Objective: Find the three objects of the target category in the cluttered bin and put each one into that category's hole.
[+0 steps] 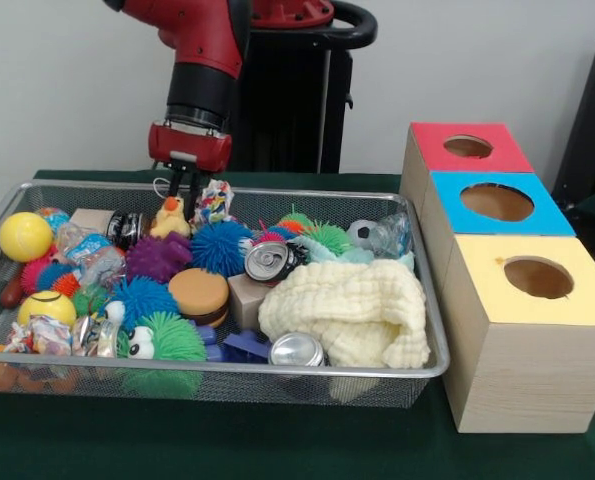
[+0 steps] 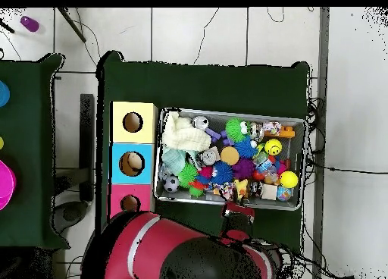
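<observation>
The silver wire mesh bin (image 1: 227,369) is packed with toys; it also shows in the overhead view (image 2: 227,112). A yellow plush duck (image 1: 169,218) with an orange beak sits at the bin's far edge, and the overhead view shows the duck (image 2: 241,188) too. My gripper (image 1: 182,190) hangs directly over the duck, very close to its head; in the overhead view the gripper (image 2: 237,210) is at the bin's robot-side rim. The red-surround hole (image 1: 468,147) is on the farthest section of the wooden box (image 1: 517,380); in the overhead view the red-surround hole (image 2: 130,203) lies nearest the robot. No striped tiger shows.
The bin holds a purple spiky ball (image 1: 157,257), a blue one (image 1: 220,247), a green one with eyes (image 1: 167,340), yellow balls (image 1: 25,236), cans (image 1: 269,261) and a cream knitted cloth (image 1: 347,310). The blue-surround hole (image 1: 496,201) and yellow-surround hole (image 1: 538,277) sit nearer the camera.
</observation>
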Action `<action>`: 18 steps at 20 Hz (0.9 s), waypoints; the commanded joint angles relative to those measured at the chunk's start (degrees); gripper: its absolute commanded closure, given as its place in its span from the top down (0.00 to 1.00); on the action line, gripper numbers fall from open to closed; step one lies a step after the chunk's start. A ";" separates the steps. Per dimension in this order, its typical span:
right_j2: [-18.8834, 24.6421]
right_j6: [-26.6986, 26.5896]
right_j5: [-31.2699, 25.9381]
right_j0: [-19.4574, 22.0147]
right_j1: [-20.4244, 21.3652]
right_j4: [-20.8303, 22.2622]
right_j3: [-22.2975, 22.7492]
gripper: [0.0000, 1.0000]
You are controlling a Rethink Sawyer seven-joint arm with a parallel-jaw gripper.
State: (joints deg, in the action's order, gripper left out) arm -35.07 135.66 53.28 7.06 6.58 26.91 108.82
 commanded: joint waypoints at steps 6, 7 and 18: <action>7.29 4.39 -8.23 -0.66 5.02 2.63 -3.13 0.00; 7.32 4.29 -8.31 -0.66 5.04 2.60 -3.15 0.00; 7.44 3.55 -8.88 -0.59 4.69 2.60 -3.34 0.00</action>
State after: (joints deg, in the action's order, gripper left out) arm -35.08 135.66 48.67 6.52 10.93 28.69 108.85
